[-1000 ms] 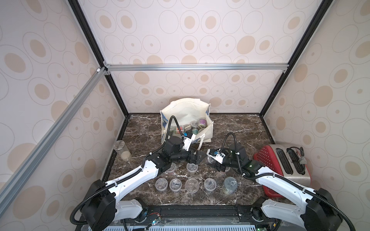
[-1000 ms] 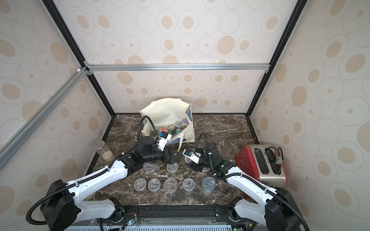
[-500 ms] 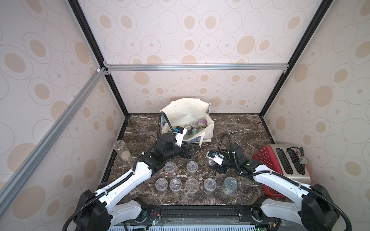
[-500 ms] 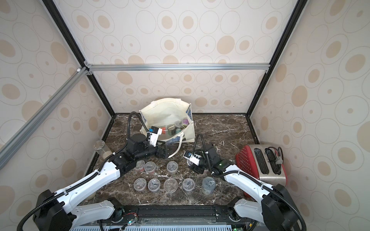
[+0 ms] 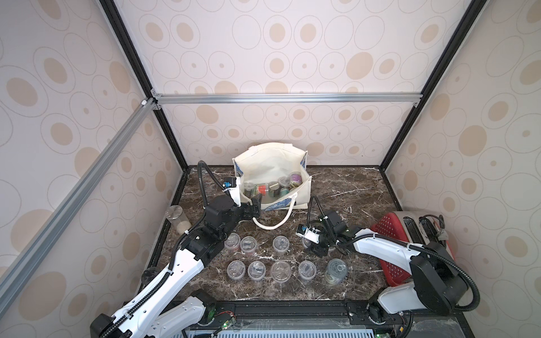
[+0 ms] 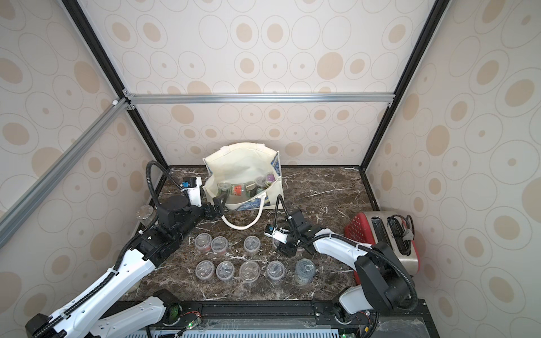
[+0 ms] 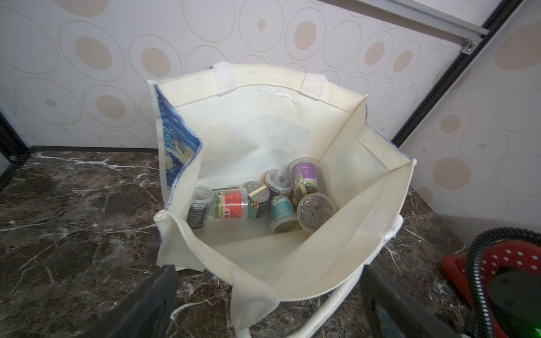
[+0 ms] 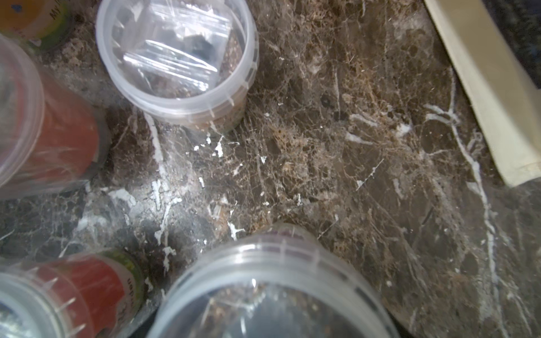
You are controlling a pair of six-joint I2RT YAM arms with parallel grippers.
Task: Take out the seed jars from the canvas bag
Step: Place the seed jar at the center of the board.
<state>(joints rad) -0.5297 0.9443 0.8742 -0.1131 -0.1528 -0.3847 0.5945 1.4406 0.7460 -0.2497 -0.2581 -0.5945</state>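
The canvas bag (image 5: 272, 164) (image 6: 243, 161) stands open at the back of the marble table. Several seed jars (image 5: 273, 187) (image 7: 231, 202) lie inside on its bottom, some with red, teal or purple labels. More seed jars (image 5: 256, 269) (image 6: 251, 244) stand in two rows on the table in front. My left gripper (image 5: 254, 209) (image 7: 269, 281) is open at the bag's near rim, with nothing between its fingers (image 7: 161, 292). My right gripper (image 5: 317, 248) (image 6: 288, 248) points down at the right end of the back row, shut on a clear seed jar (image 8: 269, 292).
The bag's white strap handle (image 5: 275, 225) lies looped on the table before it. A red toaster (image 5: 409, 234) stands at the right edge. A tall clear cylinder with beige grains (image 5: 178, 221) stands at the left wall. A bigger clear jar (image 5: 335, 270) ends the front row.
My left arm has swung from over the jar rows back to the bag's near rim, still open. My right gripper has barely shifted with its jar.
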